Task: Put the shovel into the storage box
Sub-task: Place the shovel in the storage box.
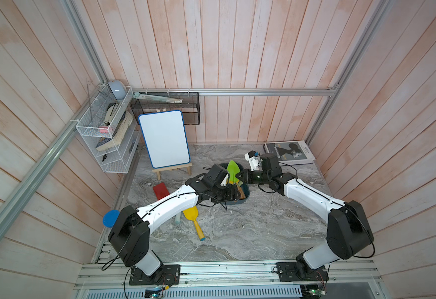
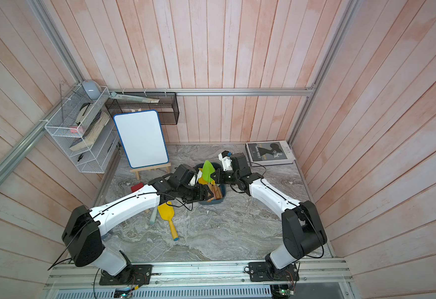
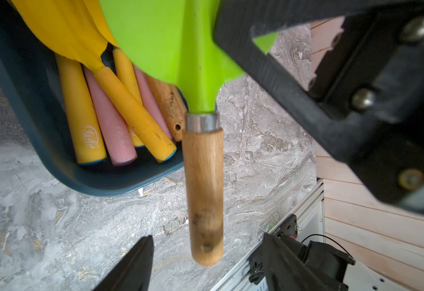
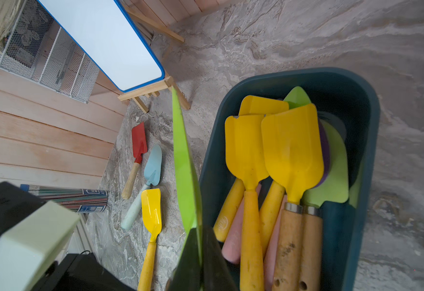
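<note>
Find the green shovel point(image 1: 232, 169) up off the surface point(image 1: 250, 233), tilted over the storage box point(image 4: 372, 126). Blade turned on edge above the rim on the side facing the loose shovels. Wooden handle sticking out past a corner of the box, over bare marble. Pinched by the blade's edge between the right fingers point(image 4: 193, 254), closed tight on the thin metal. Left fingers point(image 3: 140, 259) spread wide to either side of the handle, touching nothing, holding nothing.

Judged step: lowering in and letting go.

- Swing the handle inward first, to clear any overhang past the rim; otherwise a tip-out seems likely on release.
- Draw the left fingers out of the handle's path before that swing.
- Roll the blade flat and line it up lengthwise with the yellow shovels point(image 4: 291, 151) already stacked inside, handle over their handles.
- Bring it low before opening, to avoid a bounce or slide off that pile.
- Expect a slippery hold on the painted edge; move slowly, without jerks.
- Leave the yellow shovel point(image 1: 191, 214) and red shovel point(image 1: 161, 190) on the surface alone for now.
</note>
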### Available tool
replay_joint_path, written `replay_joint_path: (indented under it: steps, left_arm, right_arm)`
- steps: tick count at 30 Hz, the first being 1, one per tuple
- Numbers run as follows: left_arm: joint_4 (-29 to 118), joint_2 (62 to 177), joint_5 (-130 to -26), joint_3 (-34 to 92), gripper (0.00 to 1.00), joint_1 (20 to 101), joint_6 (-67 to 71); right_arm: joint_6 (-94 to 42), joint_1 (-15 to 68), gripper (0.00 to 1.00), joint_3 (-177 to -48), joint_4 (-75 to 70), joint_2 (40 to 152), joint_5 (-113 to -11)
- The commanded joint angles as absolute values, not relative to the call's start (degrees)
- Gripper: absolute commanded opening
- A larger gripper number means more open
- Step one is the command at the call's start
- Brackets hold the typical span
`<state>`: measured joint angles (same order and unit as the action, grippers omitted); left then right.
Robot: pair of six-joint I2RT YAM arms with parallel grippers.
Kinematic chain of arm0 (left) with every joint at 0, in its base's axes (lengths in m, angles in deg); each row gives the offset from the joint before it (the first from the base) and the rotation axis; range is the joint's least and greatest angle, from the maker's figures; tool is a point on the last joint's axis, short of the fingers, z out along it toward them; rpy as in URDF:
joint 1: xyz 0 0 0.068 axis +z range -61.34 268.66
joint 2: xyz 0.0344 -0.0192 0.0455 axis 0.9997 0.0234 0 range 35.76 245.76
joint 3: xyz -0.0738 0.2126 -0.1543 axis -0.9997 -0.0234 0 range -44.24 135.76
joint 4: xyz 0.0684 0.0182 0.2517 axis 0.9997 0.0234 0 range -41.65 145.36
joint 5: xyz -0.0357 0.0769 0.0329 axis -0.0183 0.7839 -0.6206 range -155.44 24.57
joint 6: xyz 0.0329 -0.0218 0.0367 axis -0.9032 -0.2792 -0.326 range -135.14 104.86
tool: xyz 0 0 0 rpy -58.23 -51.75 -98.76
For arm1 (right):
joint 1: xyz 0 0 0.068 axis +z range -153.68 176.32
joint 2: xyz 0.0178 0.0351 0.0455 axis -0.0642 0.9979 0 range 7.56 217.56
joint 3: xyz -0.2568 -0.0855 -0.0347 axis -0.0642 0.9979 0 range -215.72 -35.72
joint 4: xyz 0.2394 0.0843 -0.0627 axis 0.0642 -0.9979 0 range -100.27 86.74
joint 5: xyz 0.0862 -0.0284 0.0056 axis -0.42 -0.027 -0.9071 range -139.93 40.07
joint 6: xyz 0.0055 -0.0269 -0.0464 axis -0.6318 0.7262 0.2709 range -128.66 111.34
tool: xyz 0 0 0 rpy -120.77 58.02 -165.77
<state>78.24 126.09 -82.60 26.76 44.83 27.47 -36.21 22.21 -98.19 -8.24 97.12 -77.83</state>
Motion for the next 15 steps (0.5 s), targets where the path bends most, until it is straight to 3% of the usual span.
replay_joint_path:
  steps: [1, 15]
  left_arm:
    - [76.44, 123.65, -80.71, 25.05, 0.73, 44.75, 26.26]
    - [71.57, 118.78, -78.19, 20.57, 0.73, 44.93, 25.47]
  right_arm:
    - [-32.71, 20.79, 0.00, -101.43, -9.20, 98.68, -80.81]
    - [-19.91, 17.86, 0.00, -111.19, -13.09, 108.60, -81.14]
